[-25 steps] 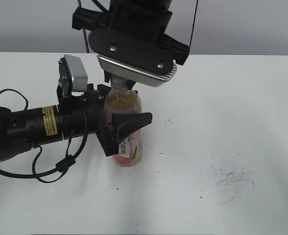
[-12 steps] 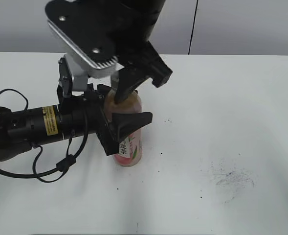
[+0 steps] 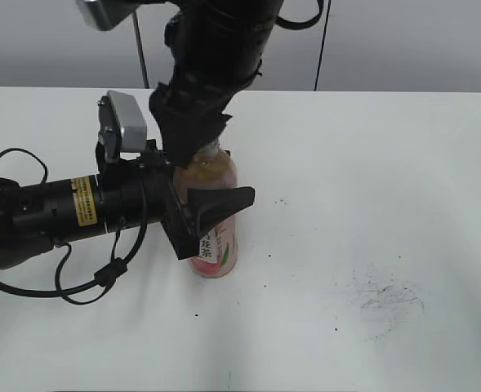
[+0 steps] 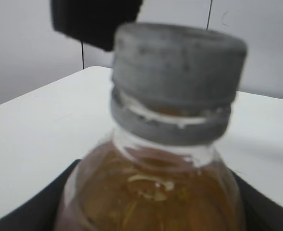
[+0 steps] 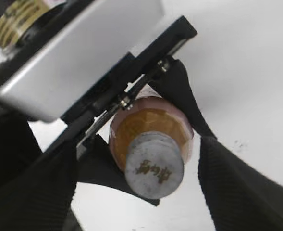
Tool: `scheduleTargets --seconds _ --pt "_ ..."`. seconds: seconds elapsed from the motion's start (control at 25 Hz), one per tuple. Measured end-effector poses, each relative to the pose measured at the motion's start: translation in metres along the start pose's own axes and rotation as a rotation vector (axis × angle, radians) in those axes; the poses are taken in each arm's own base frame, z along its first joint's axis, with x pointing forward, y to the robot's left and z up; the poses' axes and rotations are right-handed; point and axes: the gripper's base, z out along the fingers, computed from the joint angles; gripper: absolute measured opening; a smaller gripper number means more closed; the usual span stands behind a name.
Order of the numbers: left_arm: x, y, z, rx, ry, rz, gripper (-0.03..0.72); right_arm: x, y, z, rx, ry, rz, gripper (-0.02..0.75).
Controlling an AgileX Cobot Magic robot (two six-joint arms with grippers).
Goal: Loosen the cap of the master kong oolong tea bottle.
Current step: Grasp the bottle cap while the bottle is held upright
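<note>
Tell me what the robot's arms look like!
Both arms are mostly black. The left arm has a yellow sticker with small writing, loose black cables looping beside it, and a silver-grey camera box on top. Its tool has pointed black fingers. The right arm is chunky and black too.

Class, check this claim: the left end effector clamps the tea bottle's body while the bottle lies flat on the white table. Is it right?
Not quite. The tea bottle stands upright on the white table, not flat; the exterior view shows it. The left end effector does clamp its body, with the cap on top.
</note>
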Motion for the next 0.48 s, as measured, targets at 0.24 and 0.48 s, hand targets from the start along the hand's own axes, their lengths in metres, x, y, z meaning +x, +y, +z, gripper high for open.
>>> scheduleTargets --seconds 0.24,0.48 --pt "0.0000 0.0000 0.0000 0.000 0.000 0.000 0.445 0.0029 -0.0047 -0.0002 0.059 0.018 0.532 0.586" --pt "0.0000 0.0000 0.0000 0.000 0.000 0.000 0.445 0.0024 -0.0037 0.0000 0.058 0.014 0.670 0.521"
